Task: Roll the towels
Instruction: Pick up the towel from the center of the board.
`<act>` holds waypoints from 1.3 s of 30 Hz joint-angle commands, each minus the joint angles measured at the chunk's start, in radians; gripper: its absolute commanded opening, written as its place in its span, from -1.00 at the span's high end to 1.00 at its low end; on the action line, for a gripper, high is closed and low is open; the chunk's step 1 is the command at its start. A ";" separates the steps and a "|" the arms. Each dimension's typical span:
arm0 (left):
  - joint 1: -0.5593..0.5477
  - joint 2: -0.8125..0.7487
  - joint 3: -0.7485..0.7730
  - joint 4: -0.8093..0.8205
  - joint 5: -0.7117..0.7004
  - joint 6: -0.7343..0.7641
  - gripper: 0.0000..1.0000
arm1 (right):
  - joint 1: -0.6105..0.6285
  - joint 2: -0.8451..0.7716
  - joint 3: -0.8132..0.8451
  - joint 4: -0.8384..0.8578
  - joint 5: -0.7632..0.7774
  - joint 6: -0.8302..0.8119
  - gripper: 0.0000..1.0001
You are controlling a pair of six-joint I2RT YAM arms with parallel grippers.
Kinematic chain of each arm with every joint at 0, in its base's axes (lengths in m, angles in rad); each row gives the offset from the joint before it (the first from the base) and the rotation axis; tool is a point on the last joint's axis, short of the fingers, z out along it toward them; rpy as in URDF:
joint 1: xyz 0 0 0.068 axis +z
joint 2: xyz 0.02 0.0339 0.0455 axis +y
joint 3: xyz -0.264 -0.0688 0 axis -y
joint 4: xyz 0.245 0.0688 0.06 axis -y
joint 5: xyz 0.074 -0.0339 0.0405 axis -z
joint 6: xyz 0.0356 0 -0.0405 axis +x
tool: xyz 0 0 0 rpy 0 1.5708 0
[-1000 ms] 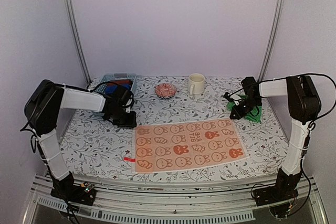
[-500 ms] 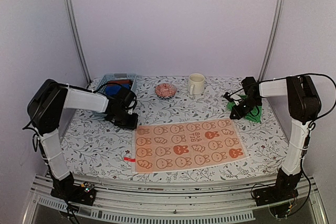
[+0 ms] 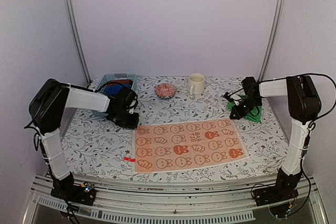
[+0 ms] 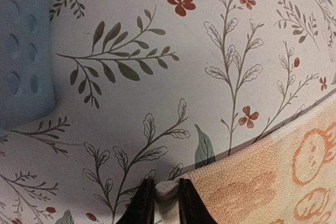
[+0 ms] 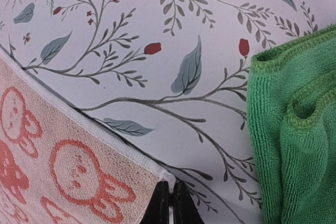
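I saw the orange towel [image 3: 186,144] lying flat in the middle of the worktop [image 3: 94,140], my left gripper [image 4: 160,195] closing on its far left corner and my right gripper [image 5: 169,192] pinching its far right corner, just beside the crumpled green towel [image 5: 294,129].

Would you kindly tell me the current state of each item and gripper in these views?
orange towel: spread flat, not rolled.
green towel: bunched up, not rolled.
left gripper: closing on the orange towel's far left corner.
right gripper: shut on the orange towel's far right corner.
mug: upright.
bowl: upright.
basket: upright.
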 commanded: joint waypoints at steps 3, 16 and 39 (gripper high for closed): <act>-0.015 0.033 -0.011 -0.014 0.015 0.004 0.75 | -0.003 0.016 -0.013 -0.025 -0.015 -0.008 0.91; -0.015 -0.075 -0.048 0.040 -0.083 0.015 1.00 | -0.007 -0.025 0.020 -0.026 -0.026 0.003 0.94; -0.015 -0.319 -0.128 0.129 -0.141 0.076 1.00 | -0.022 -0.091 0.164 -0.101 -0.073 -0.023 0.94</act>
